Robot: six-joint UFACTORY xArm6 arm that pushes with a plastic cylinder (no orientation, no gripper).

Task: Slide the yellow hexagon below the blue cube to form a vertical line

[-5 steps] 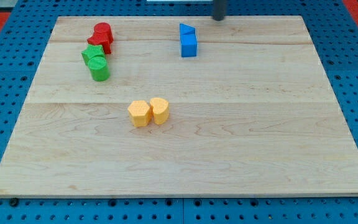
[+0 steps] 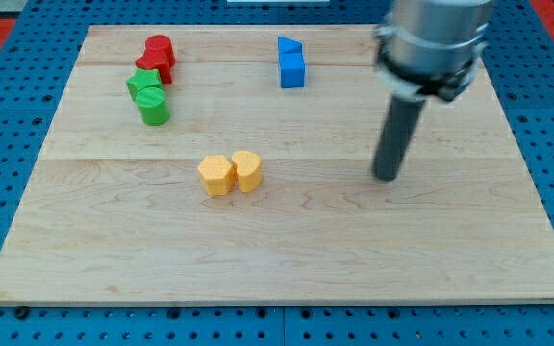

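Observation:
The yellow hexagon (image 2: 216, 175) lies near the board's middle, touching a second yellow block (image 2: 247, 170) on its right. The blue cube (image 2: 293, 69) sits near the view's top, with a blue triangular block (image 2: 288, 46) touching it just above. My tip (image 2: 386, 177) rests on the board well to the right of the yellow blocks and below-right of the blue cube, touching no block. The rod and arm head rise from it toward the view's top right.
Two red blocks (image 2: 157, 56) and two green blocks (image 2: 149, 96) cluster at the upper left. The wooden board (image 2: 277, 269) lies on a blue pegboard surface, with its edges visible all round.
The arm has swept down from the view's top edge into the board; my tip now stands right of the yellow blocks. No block has moved.

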